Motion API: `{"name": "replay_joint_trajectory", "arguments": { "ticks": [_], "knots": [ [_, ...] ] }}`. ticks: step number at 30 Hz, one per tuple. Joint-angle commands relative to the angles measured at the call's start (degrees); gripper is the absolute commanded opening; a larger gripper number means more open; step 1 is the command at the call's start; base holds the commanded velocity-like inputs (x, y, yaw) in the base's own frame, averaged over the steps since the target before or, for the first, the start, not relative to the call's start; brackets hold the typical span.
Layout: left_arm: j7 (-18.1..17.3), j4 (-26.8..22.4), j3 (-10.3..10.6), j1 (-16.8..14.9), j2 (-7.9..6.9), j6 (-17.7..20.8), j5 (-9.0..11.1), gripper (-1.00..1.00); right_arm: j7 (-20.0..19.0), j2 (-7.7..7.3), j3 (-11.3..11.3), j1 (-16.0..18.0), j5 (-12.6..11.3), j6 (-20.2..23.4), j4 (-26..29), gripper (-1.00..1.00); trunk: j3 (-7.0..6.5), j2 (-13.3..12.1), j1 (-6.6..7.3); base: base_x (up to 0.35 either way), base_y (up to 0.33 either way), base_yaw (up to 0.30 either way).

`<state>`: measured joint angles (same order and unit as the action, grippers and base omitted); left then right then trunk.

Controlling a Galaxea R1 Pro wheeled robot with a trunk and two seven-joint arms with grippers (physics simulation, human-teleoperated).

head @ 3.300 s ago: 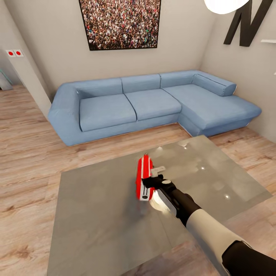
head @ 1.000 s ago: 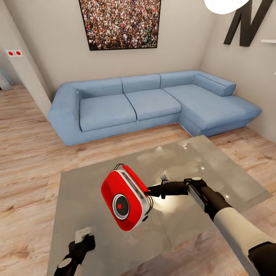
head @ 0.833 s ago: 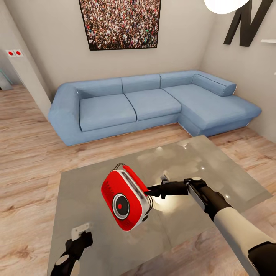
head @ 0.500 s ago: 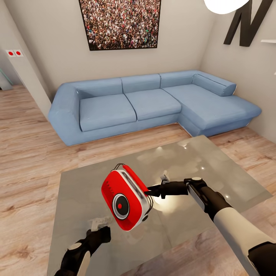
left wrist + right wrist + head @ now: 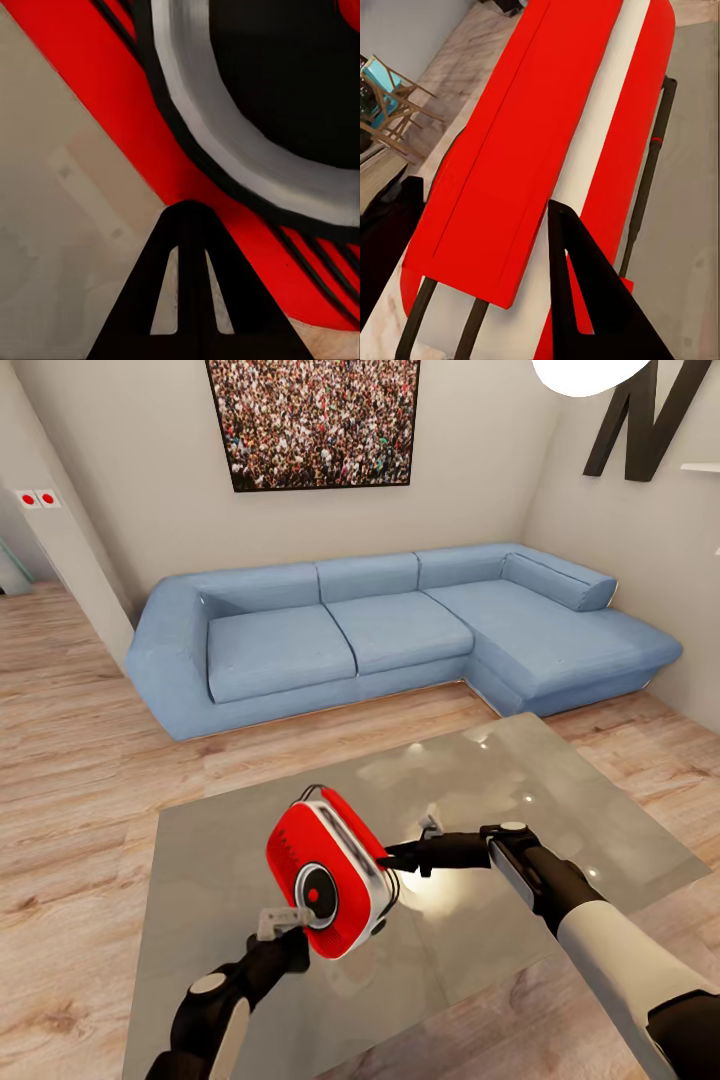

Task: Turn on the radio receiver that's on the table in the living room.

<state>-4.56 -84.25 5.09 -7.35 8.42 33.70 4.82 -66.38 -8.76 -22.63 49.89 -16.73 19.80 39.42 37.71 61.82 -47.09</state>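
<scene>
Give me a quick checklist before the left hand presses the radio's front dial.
1. Radio receiver held off the table: ok, the right hand grips its edge and it hangs above the glass.
2. Front face turned toward the left hand: ok, the round dial with the red centre faces it.
3. Left hand lined up with the dial: not yet, in the left wrist view its tip sits just beside the grey ring.
4. Contact with the dial: cannot tell; the tip looks to be at the red casing, not the centre.
5. Left fingers together for poking: ok.
6. Radio already on: cannot tell, no light shows.
</scene>
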Motion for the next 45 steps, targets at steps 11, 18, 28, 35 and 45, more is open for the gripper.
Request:
{"name": "replay_joint_trajectory", "arguments": {
  "ticks": [11,18,28,35,45],
  "knots": [
    [-6.17,-1.85,2.6,-0.58,1.58,0.04,1.37,-1.0,-0.5,0.06,-0.14,-0.06,-0.06,0.32,0.04,-1.0,0.0,0.0,0.0,0.0,0.0,0.0],
    [-6.37,-1.52,2.45,-5.49,1.58,0.05,0.99,-1.0,-0.5,0.06,-0.14,-0.06,-0.07,0.32,0.04,-1.0,0.0,0.0,0.0,0.0,0.0,0.0],
    [-5.45,2.55,2.3,-6.27,1.58,-0.68,-8.62,-1.0,-0.5,0.06,-0.14,-0.06,-0.06,0.32,0.04,-1.0,0.0,0.0,0.0,0.0,0.0,0.0],
    [-5.37,5.91,2.3,-6.65,1.58,-1.7,-9.14,-1.0,-0.5,0.06,-0.15,-0.06,-0.06,0.32,0.04,-1.0,0.0,0.0,0.0,0.0,0.0,0.0],
    [-4.86,8.51,-8.98,-6.71,1.29,-1.94,-9.22,-1.0,10.66,0.06,-0.19,-0.06,0.06,0.45,0.04,-1.0,0.0,0.0,0.0,0.0,0.0,0.0]
  ]
}}
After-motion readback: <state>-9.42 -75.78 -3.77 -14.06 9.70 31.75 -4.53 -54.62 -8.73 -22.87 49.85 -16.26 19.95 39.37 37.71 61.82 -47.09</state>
